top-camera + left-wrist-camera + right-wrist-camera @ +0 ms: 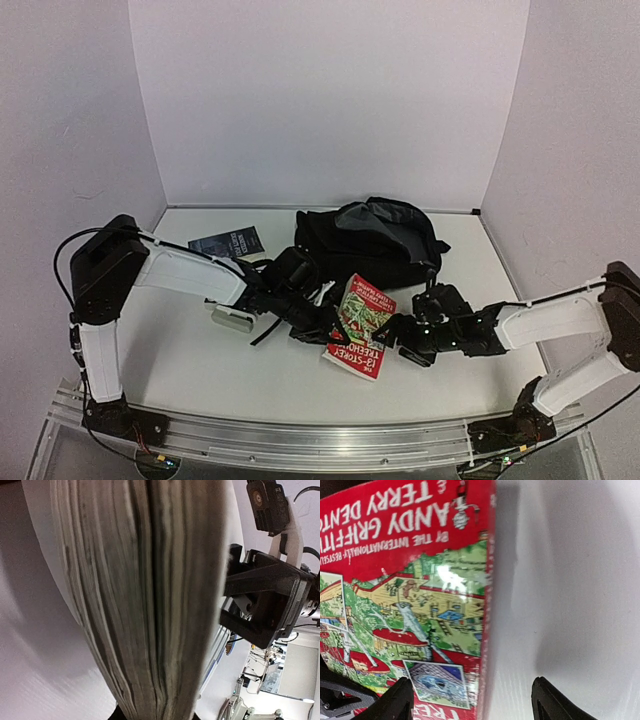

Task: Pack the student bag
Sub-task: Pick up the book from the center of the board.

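The student bag (370, 238), a big black soft backpack, lies slumped at the back centre of the table (200, 370). In front of it a red paperback book (362, 320) stands tilted between my two grippers. My left gripper (326, 318) is shut on the book's left side. In the left wrist view the book's grey page edges (145, 605) fill the frame, and only dark bits of my fingers show at the bottom. My right gripper (397, 330) is open at the book's right side. Its fingertips (395, 702) straddle the edge of the red cover (410, 580) without touching it.
A dark booklet (226, 243) lies flat at the back left. A small pale object (232, 318) sits under my left forearm. White walls close in the table on three sides. A metal rail (300, 440) runs along the near edge.
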Controlling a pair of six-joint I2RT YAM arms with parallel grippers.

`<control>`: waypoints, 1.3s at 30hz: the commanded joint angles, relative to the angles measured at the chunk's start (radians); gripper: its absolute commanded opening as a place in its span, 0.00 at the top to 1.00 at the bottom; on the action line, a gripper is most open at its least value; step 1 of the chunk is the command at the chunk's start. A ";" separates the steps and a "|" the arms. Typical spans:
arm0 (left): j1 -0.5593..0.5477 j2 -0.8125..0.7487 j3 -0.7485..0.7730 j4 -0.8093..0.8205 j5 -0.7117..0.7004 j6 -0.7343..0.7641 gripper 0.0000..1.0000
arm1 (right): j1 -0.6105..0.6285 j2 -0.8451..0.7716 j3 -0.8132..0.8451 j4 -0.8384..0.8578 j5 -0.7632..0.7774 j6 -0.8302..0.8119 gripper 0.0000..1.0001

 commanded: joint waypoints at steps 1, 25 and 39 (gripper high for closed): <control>0.002 -0.177 -0.036 -0.050 -0.017 0.136 1.00 | 0.005 -0.210 0.062 -0.215 0.076 -0.093 0.10; 0.001 -0.544 0.003 -0.559 0.329 0.629 1.00 | -0.017 -0.110 0.587 -0.576 -0.470 -0.661 0.02; 0.002 -0.539 0.033 -0.446 0.186 0.518 0.94 | -0.017 -0.100 0.621 -0.437 -0.539 -0.630 1.00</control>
